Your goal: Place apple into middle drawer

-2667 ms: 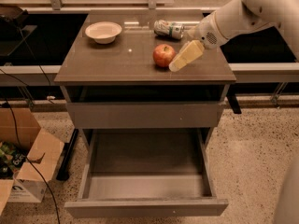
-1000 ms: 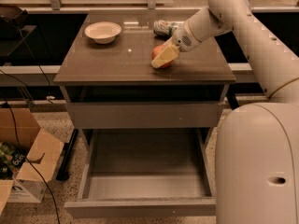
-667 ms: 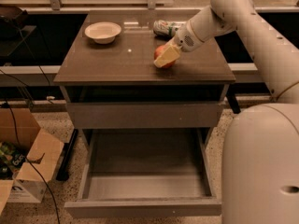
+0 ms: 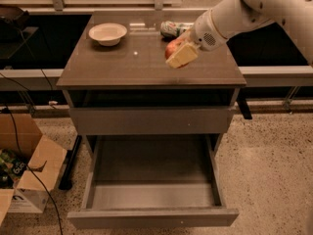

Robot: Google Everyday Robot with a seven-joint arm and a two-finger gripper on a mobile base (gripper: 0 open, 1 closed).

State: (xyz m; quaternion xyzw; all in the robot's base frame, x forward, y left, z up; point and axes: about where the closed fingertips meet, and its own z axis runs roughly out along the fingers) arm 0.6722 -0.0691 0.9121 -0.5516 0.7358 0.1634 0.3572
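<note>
Colour notes
Cream gripper (image 4: pixel 182 55), right of centre above grey-brown cabinet top (image 4: pixel 122 65), clasps red, yellow-patched apple (image 4: pixel 171 47); white bowl (image 4: pixel 107 33); green-and-white can (image 4: pixel 171 28); middle drawer (image 4: pixel 151 173) pale grey inside.

Claw (image 4: pixel 179 56) at right-centre of tabletop (image 4: pixel 117 65), covering lower right side of apple (image 4: pixel 171 46); could not tell whether apple touched the tabletop. Drink can (image 4: pixel 171 28) behind, right end hidden by arm (image 4: pixel 234 16), label too blurred to read. Arm cut off at top and right edges. Rear floor of middle drawer (image 4: pixel 151 173) lost in shadow under the closed front above. Cardboard box (image 4: pixel 34 173) cropped at left edge, contents dark, not identified. Cables beside it too thin to trace.
</note>
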